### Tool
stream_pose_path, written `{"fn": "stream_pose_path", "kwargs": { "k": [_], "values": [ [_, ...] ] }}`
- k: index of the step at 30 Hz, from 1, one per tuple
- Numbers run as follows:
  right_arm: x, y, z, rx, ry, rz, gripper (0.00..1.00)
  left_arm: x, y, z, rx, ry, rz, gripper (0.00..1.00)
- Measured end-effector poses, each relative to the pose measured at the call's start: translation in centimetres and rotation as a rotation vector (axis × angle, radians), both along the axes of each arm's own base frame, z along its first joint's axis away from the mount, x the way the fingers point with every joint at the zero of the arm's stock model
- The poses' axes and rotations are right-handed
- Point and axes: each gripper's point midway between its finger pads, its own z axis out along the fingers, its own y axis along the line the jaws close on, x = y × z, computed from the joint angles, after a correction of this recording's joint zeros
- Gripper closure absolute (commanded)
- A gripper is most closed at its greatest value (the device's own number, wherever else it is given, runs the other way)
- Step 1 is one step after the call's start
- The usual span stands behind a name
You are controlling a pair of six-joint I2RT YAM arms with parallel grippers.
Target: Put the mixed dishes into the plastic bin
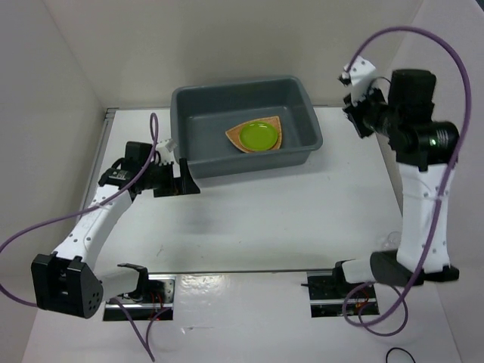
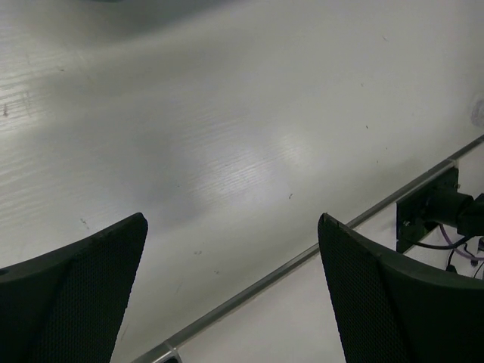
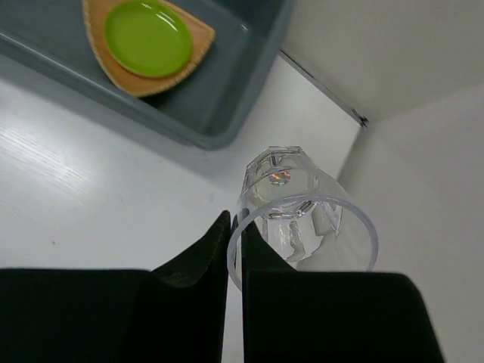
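White tabletop (image 1: 302, 212) and plain white walls frame the rig. At the left, the left gripper (image 2: 231, 221) sits by the near-left corner of the plastic bin (image 1: 249, 155), its 2 fingers spread wide with nothing between them. In the middle, the bin already holds the orange-tan woven plate (image 1: 236, 136), with the lime-green plate (image 1: 259, 135) resting on it. At the right, the right gripper (image 3: 234, 227) is raised beside the bin's right end. Its fingers are pinched on 1 side of the rim of the clear glass (image 3: 291, 204), which hangs over the table, outside the bin. I judge the glass light, stiff, slick and breakable. A rim pinch may let it swing or slip, so it wants a low, gentle release inside the bin, clear of the plates.
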Motion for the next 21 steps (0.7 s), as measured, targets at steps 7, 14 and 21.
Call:
{"fn": "stream_pose_path", "kwargs": {
  "k": [7,14,21],
  "values": [
    [9.5,10.0,-4.5,0.042,0.163,0.257,1.0,-0.8,0.2,2.0,0.025,-0.083,0.042,0.0],
    [16.0,23.7,-14.3,0.046,0.314,0.48,1.0,-4.5,1.7,6.4,-0.038,-0.238,0.266,0.0],
    [15.7,32.3,-20.7,0.054,0.365,0.624,1.0,-7.0,4.2,10.5,-0.103,-0.334,0.45,0.0]
  ]
}}
